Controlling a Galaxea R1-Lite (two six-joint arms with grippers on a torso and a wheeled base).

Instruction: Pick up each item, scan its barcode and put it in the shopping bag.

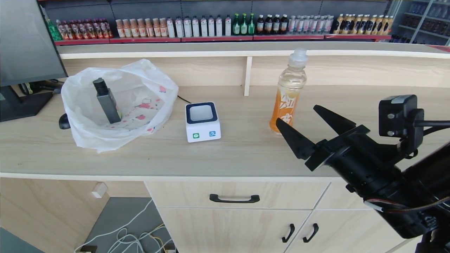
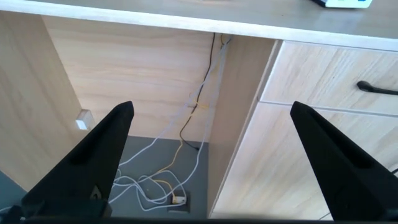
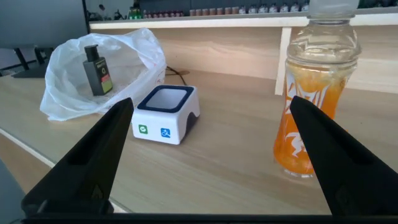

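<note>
Black right claw point(image 1: 296, 114) bears tapered pointed fingers point(image 1: 295, 140), a two-screw camera block point(image 1: 399, 116).

right tool point(image 1: 296, 114): fingers spread, empty, pointing forward | left tool point(image 2: 211, 106): fingers spread, empty, held low

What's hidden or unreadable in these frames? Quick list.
- Barcode on the clear bottle of orange drink: none facing the head or right wrist view.
- Its cap: cut by the right wrist view's top edge.
- Round black object: mostly behind the white plastic shopping bag, head view.
- White square scanner box: cut by the left wrist view's edge.
</note>
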